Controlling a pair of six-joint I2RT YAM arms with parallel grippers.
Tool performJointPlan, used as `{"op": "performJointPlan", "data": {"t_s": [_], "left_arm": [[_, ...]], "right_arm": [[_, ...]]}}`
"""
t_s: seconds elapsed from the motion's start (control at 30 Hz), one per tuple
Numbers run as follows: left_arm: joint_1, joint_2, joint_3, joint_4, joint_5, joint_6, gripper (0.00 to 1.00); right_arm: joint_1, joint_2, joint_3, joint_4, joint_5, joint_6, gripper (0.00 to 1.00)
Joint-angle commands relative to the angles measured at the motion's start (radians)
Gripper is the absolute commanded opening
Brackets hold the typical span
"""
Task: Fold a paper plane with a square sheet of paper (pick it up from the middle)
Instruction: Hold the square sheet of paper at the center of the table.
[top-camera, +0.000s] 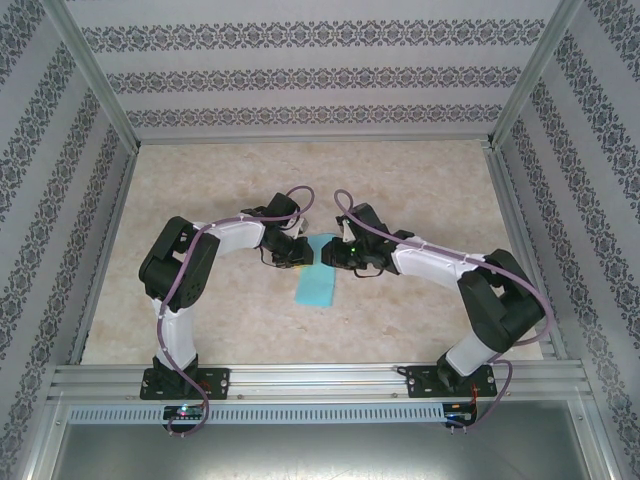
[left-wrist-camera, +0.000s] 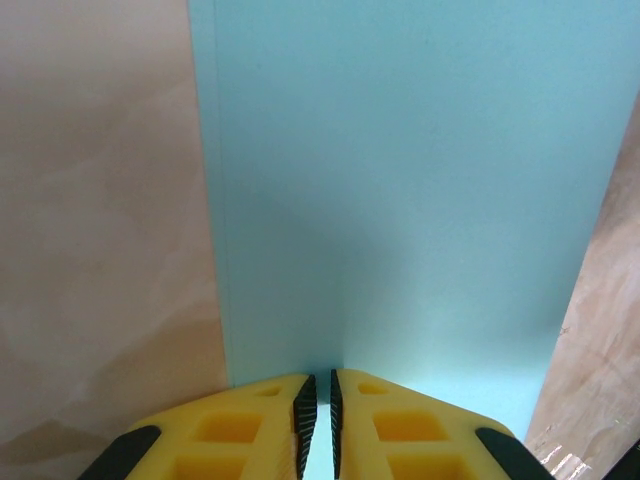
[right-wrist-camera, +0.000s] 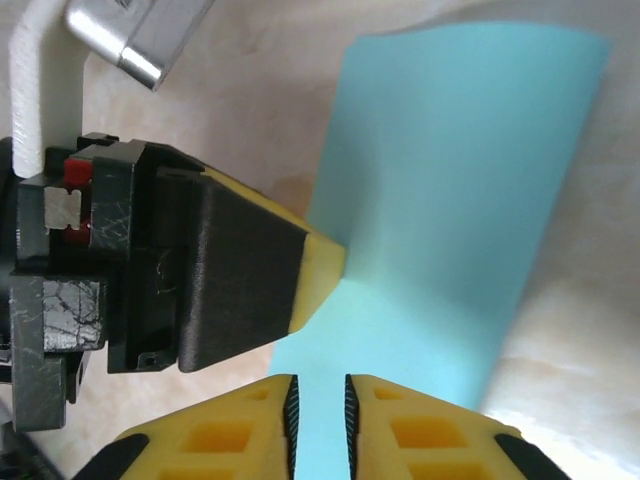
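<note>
Near the centre of the top view, well past the silver aluminium rail (top-camera: 320, 378), the thin light turquoise-blue paper sheet (top-camera: 316, 285) lies on the beige marbled table (top-camera: 430, 190). It shows as a long narrow strip rather than a square, and the left wrist view catches a doubled edge along its left side, so it has probably been folded once. Its long axis runs from near to far, leaning slightly right at the far end. The near end rests free on the table at lower centre, and the far end sits at mid-frame between the two grippers. The yellow-fingered left gripper (left-wrist-camera: 323, 388) comes at it from the left and rests its fingertips on the paper, with only a sliver of turquoise showing in the slit between its jaws. The yellow-fingered right gripper (right-wrist-camera: 318, 390) comes from the right with the paper running beneath its jaws. They stand a narrow gap apart and do not bite. Both grippers are equally near, so the next crease likely starts at this far end. Farther back, the table runs to walls papered in grey floral bands (top-camera: 320, 75).
</note>
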Motion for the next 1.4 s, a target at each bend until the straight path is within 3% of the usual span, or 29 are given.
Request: {"op": "performJointPlan", "data": {"t_s": [0.0, 0.27, 0.8, 1.03, 1.37], "left_arm": [[-0.012, 0.100, -0.055, -0.046, -0.123, 0.033, 0.20], [-0.013, 0.104, -0.060, -0.041, -0.125, 0.034, 0.20], [-0.012, 0.130, -0.051, -0.052, -0.132, 0.046, 0.20], [-0.013, 0.134, -0.052, -0.049, -0.132, 0.046, 0.20], [-0.012, 0.132, -0.059, -0.056, -0.148, 0.056, 0.20]], "right_arm": [[0.008, 0.059, -0.012, 0.075, -0.073, 0.084, 0.19], [-0.016, 0.135, -0.008, 0.033, -0.045, 0.045, 0.14], [-0.040, 0.141, -0.019, -0.084, 0.063, -0.042, 0.13], [-0.037, 0.075, 0.000, 0.010, -0.002, 0.007, 0.12], [-0.071, 0.185, 0.060, 0.039, 0.010, -0.010, 0.11]]}}
